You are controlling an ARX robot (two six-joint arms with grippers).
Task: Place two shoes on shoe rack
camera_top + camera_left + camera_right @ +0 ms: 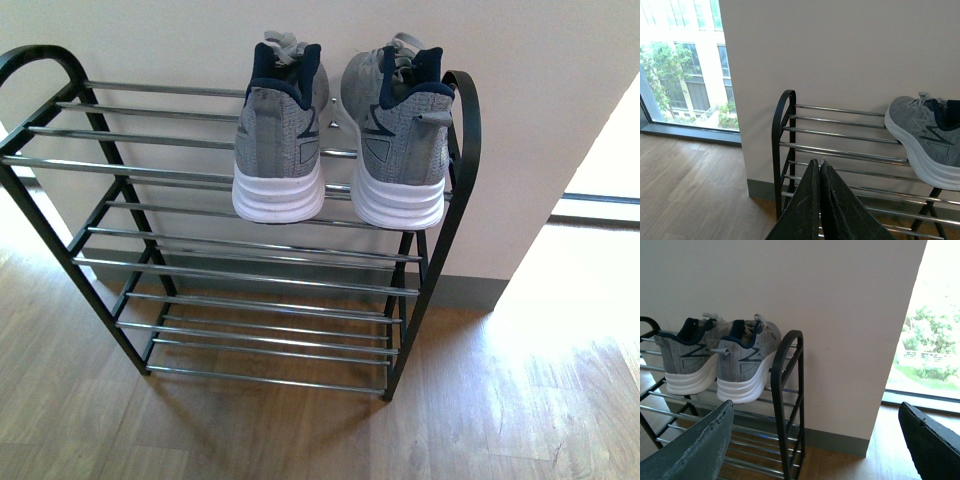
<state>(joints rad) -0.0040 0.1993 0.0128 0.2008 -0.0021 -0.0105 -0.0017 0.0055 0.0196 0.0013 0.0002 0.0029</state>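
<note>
Grey sneakers (277,140) sit heels-out at the right end of the shoe rack (470,140), top tier. My left gripper (820,162) is closed and empty, my right gripper (815,407) gapes. I'd pull both away without nudging those 2 overhanging heels.

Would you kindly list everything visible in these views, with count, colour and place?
shoes: two, grey with white soles and navy lining, side by side on the rack's top tier at its right end, heels toward the robot
rack: one, black frame with chrome rods, against the wall; its lower tiers hold nothing
wall: one, off-white, behind the rack
skirting: one strip, grey, along the foot of the wall
floor: brown wood, under and in front of the rack
windows: two, bright, one beyond each end of the wall
left pincer: one, black, shut, empty, facing the rack's left end
right pincer: one, black, open, empty, facing the rack's right end
</note>
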